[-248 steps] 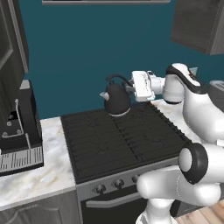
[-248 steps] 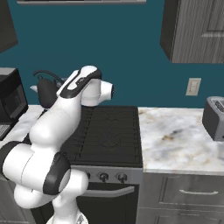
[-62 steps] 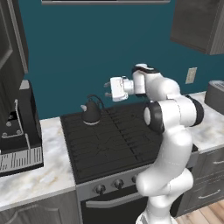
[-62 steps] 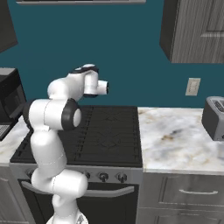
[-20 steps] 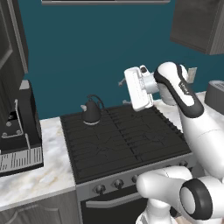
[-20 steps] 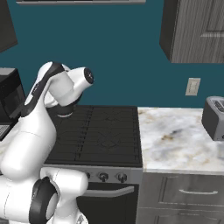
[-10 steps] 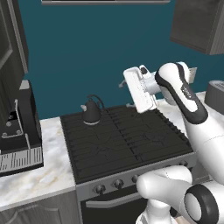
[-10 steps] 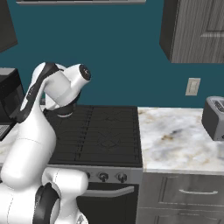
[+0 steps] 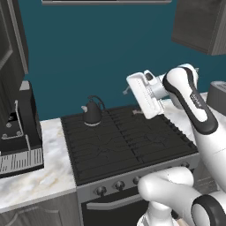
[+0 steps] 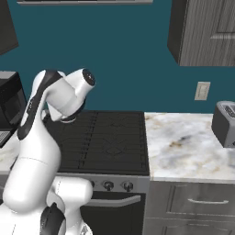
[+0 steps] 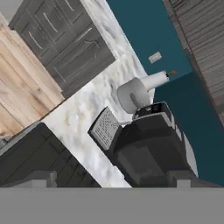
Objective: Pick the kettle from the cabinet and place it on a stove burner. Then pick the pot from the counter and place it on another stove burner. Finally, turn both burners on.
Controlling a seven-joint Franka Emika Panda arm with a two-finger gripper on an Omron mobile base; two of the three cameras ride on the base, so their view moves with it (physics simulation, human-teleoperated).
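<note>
- The kettle (image 9: 92, 113) stands upright on the back left burner of the stove (image 9: 128, 145), its looping black handle above it.
- The claw (image 9: 142, 95) is raised in the air over the right part of the cooktop, well apart from the kettle and to its right; nothing is between its fingers.
- The claw's fingers stand wide apart, empty.
- In the hand view the two grey finger tips (image 11: 43, 178) rise at the bottom, with a black coffee machine (image 11: 148, 144) ahead on the marble surface (image 11: 83, 109) and a pale roll-shaped object (image 11: 138, 92) beside it.
- The coffee machine (image 9: 17, 132) sits on the surface left of the stove, near the teal wall.
- In the right base view, a toaster (image 10: 225, 123) rests on the surface (image 10: 183, 147) to the right of the stove (image 10: 110, 142), and a dark wood-grain cabinet (image 10: 204, 32) hangs above it.
- A row of round knobs (image 9: 117, 185) lines the stove front.
</note>
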